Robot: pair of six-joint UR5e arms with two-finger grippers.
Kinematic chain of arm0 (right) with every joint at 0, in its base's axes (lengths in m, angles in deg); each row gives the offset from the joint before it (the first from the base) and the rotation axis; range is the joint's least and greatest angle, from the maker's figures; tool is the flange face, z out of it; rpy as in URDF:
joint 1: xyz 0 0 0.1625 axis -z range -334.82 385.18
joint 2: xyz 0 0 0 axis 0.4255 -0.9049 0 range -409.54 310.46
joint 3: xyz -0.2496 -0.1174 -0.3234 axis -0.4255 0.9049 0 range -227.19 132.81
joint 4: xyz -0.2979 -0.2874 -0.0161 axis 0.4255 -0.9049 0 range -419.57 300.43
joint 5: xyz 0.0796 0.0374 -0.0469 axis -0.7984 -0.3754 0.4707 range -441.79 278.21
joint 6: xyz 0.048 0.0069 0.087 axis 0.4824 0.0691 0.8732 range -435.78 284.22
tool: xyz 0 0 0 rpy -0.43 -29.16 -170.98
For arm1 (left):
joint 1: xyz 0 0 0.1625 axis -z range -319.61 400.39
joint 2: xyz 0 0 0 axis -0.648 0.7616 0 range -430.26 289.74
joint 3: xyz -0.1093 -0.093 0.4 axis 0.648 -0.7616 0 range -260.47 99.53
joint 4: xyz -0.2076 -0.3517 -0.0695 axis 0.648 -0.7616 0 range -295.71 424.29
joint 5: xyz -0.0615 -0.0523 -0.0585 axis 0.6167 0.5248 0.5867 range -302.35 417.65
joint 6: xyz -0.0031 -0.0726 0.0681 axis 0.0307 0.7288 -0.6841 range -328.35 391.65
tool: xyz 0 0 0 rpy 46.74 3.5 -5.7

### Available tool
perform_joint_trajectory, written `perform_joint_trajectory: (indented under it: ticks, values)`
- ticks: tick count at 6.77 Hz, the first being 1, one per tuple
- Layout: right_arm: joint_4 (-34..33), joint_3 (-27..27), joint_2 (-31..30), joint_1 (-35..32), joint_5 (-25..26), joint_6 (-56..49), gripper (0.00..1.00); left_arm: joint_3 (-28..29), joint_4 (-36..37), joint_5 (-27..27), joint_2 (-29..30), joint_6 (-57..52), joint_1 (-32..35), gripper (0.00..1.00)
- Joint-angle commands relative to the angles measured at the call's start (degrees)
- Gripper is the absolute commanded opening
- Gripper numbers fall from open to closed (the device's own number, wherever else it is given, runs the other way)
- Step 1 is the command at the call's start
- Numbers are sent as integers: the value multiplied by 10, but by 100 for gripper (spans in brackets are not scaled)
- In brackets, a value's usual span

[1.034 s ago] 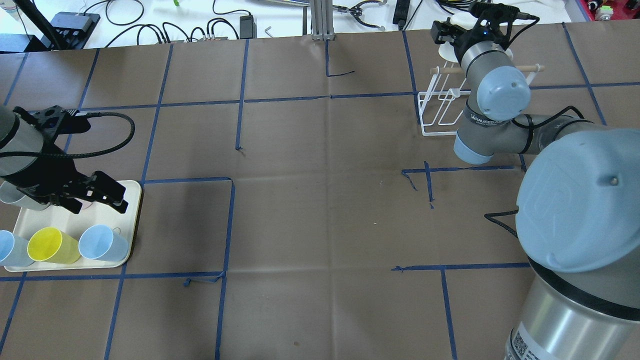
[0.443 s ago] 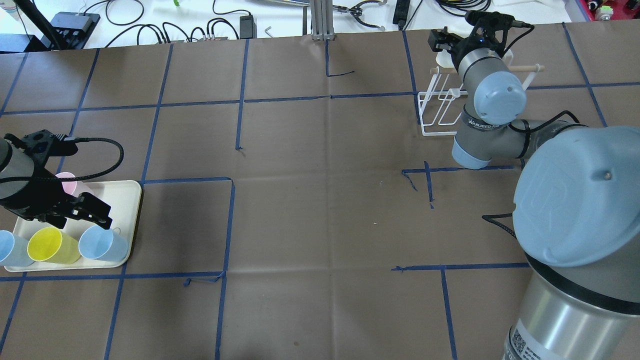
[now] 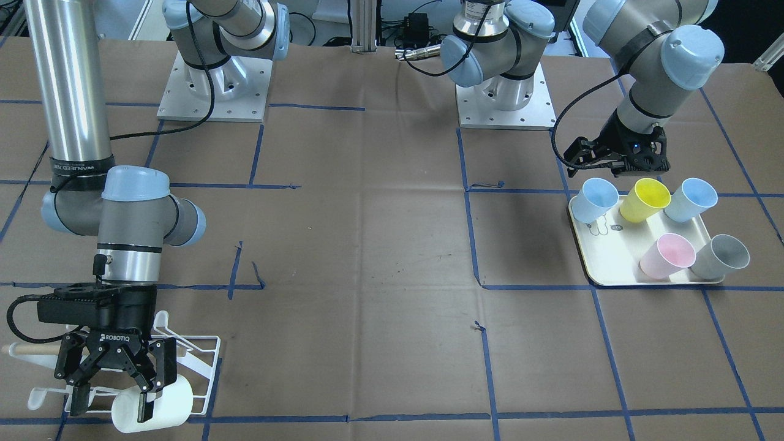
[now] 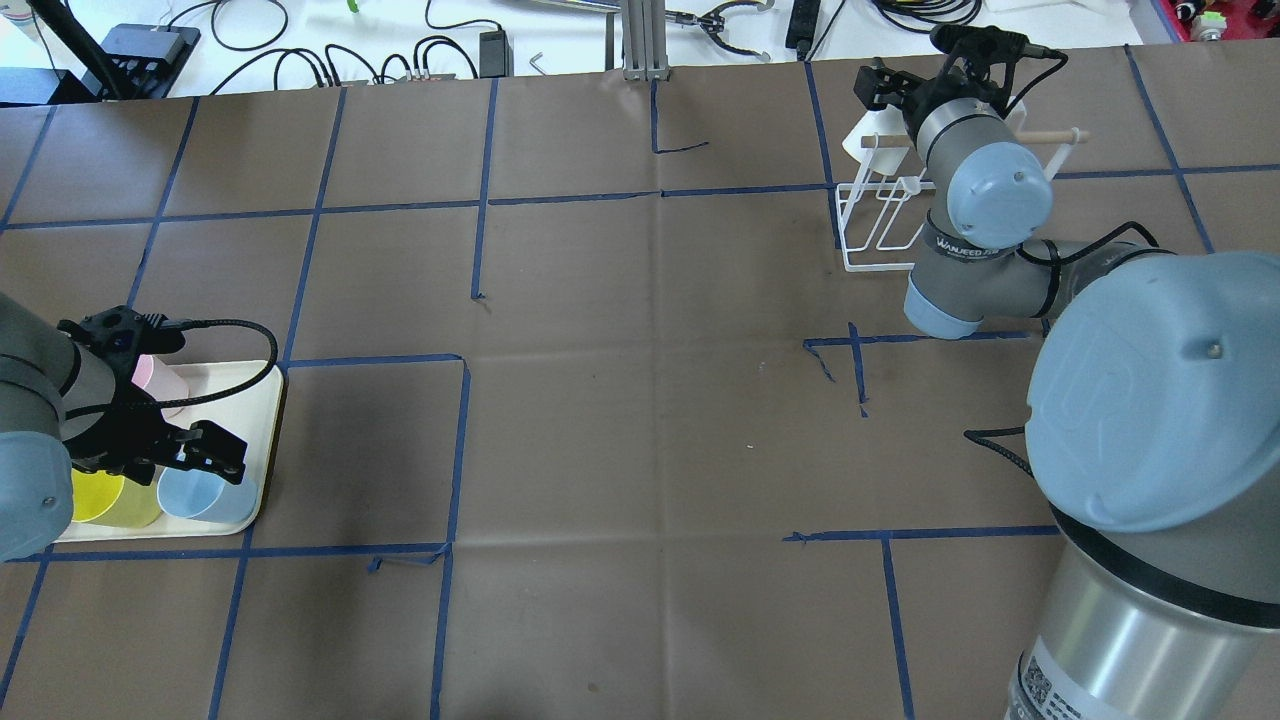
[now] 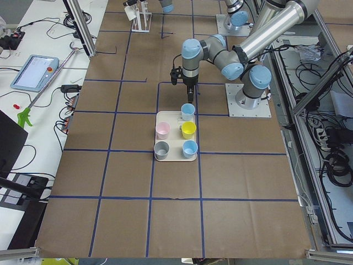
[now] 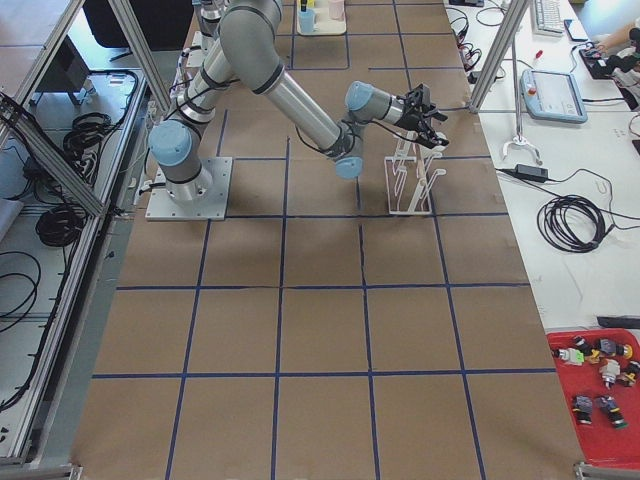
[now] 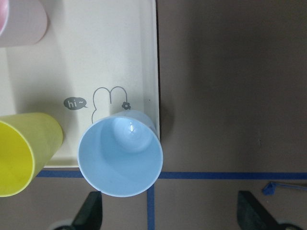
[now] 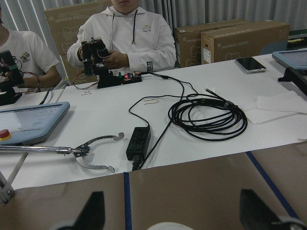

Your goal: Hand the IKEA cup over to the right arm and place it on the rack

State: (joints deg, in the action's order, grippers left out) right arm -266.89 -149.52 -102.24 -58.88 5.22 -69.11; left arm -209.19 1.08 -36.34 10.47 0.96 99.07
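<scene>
white cup [image 3: 162, 401]: just one, tipped on its side at the end of the rack farthest from the robot's base. Can't tell if it's hooked on a prong.
rack [image 3: 205, 355]: one, white wire, with one wooden dowel [image 3: 24, 350] across it, standing on the bench [image 3: 367, 245].
right fingers [image 8: 93, 211]: spread wide, nothing clamped. The white cup sits just under the gap. One tip overlaps its side, but I can't tell if it touches.
other cups: five, all upright on the cream tray [image 3: 603, 257]. That's two light blue [image 3: 595, 199] [image 3: 691, 199], one yellow [image 3: 644, 199], one pink [image 3: 667, 254] and one grey [image 3: 723, 257].
left fingers [image 7: 91, 213]: wide apart too and holding nothing. They hang just over the light blue cup at the tray's corner.
</scene>
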Motion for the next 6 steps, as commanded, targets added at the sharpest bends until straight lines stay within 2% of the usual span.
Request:
perform_joint_trajectory:
  ticks: [1,5,6]
  values:
    - [3,3,-13,-3,-1,-3,100,-11,42,3,55,3,-18,98]
    - [4,2,-71,-26,-4,6,100,-44,110,6,85,3,-22,98]
    - [5,2,-92,-39,-4,7,100,-43,117,6,93,1,-22,93]
